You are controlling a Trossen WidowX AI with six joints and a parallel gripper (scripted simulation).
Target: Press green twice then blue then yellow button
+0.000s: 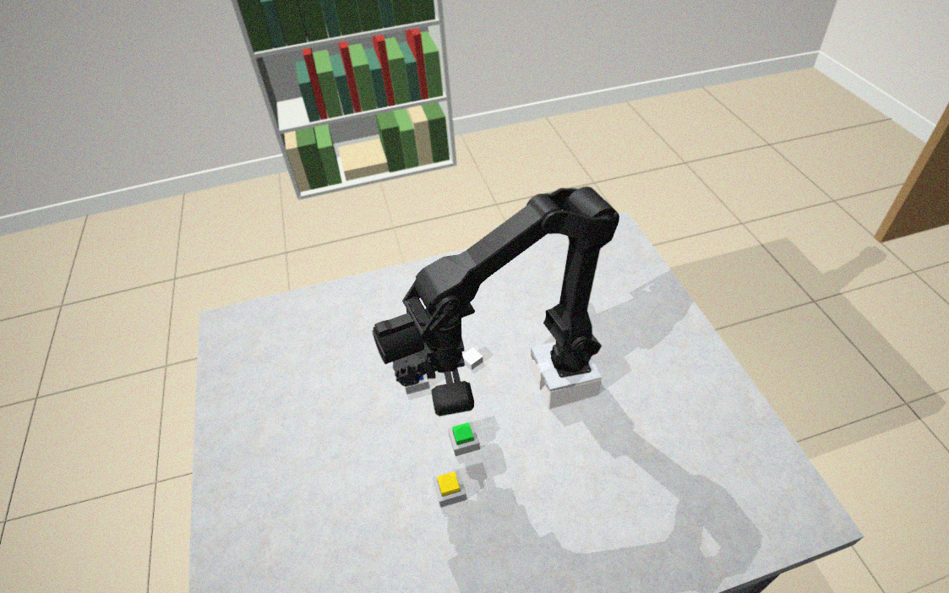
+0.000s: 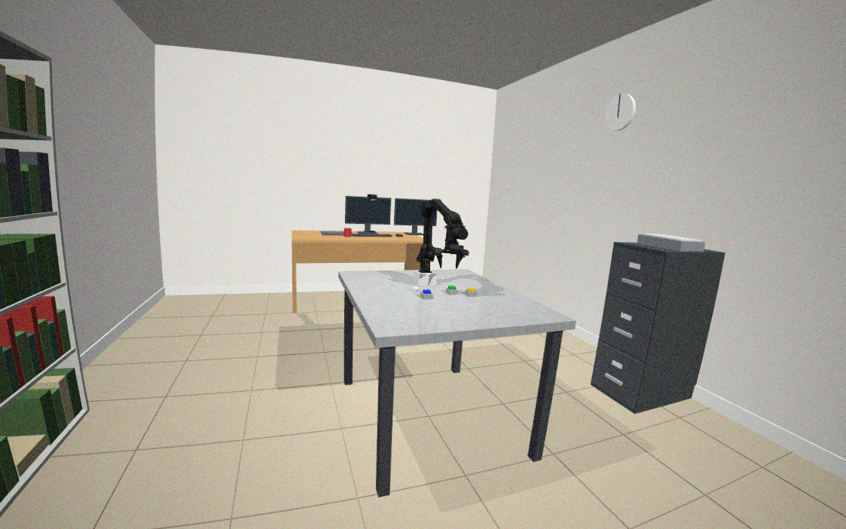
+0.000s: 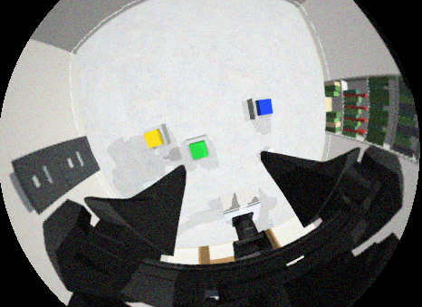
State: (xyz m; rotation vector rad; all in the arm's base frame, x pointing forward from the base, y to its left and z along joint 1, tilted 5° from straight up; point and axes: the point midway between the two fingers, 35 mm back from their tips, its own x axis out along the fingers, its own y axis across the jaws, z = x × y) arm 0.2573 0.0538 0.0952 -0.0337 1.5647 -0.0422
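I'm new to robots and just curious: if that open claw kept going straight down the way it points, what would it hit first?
Probably bare table beside the green button, not the button itself. The gripper hangs open above it, though depth is hard to judge.

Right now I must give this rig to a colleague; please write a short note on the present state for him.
End effector: open, holds nothing, hanging above the table, pointing down near the buttons.
Buttons: green button, yellow button, and blue button, the last mostly hidden under the arm in the top view. All are untouched at this moment.
White block: beside the wrist; do not touch it.
Done: no press can be confirmed from these views.
Left, if none was made: green twice, then blue, then yellow.
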